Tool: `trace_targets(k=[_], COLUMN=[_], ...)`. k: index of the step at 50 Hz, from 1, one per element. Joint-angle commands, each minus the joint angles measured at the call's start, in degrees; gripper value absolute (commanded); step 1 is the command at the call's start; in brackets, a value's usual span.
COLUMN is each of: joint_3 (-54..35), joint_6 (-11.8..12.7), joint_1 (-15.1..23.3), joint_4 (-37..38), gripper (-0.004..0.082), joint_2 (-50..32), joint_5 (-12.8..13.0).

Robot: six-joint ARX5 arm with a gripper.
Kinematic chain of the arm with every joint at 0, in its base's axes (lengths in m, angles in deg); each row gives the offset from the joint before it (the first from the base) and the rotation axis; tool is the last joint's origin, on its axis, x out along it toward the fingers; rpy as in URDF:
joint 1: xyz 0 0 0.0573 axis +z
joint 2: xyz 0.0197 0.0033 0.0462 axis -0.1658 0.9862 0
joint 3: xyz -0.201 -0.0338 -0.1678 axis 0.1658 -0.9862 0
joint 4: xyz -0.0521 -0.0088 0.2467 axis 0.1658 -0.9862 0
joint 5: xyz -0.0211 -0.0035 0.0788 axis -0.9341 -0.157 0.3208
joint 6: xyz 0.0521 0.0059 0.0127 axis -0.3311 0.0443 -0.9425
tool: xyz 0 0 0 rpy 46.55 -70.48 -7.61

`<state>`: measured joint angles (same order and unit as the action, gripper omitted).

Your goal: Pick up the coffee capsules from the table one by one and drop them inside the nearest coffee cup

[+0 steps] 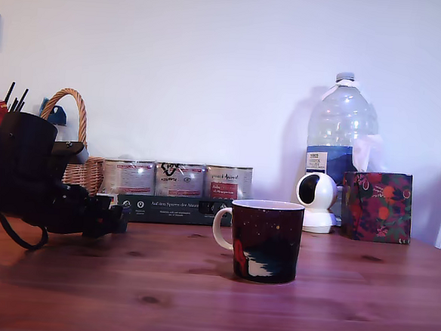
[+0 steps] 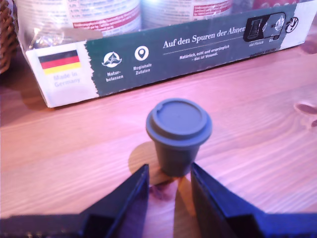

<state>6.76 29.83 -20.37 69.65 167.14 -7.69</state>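
Looks like the approach step: the tool [image 2: 168, 186] is partly open, holding nothing, with the grey capsule [image 2: 178, 135] upright on the surface [image 2: 74, 158] just ahead. Next it needs to ease forward, pinch it, then carry it to the mug [image 1: 264, 240].

One coffee cup [image 1: 265, 240] stands on the desk [image 1: 211, 301], and one grey coffee capsule [image 2: 178, 135] shows in the wrist view. Behind are three tins [image 1: 177, 179] in one cardboard tray [image 1: 164, 208], with one wicker basket [image 1: 77, 163] at nine o'clock of them. One water bottle [image 1: 342, 128], one white round camera [image 1: 316, 200] and one floral box [image 1: 376, 207] complete the count.
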Motion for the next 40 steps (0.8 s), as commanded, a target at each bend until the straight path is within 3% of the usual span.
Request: trace_targets(k=[1,14,17,22,24,40], joint_3=[-0.63,-0.63,-0.63,-0.66,-0.66,-0.74], joint_6=[0.35,0.35,0.35,0.37,0.52,-0.17], joint_1=[-0.44,-0.44,-0.44,-0.76,-0.94,-1.73], joint_4=[-2.25,-4.42,-5.07,-6.67,-7.34,-8.85], gripper=[0.0203,0.022,0.0302,0.0514,0.0551,0.0554], joint_2=[-2.51,-2.54,-2.69,-3.28,-3.56,-3.93], joint_5=[0.24,0.11,-0.79,-1.79,-1.62,-1.2])
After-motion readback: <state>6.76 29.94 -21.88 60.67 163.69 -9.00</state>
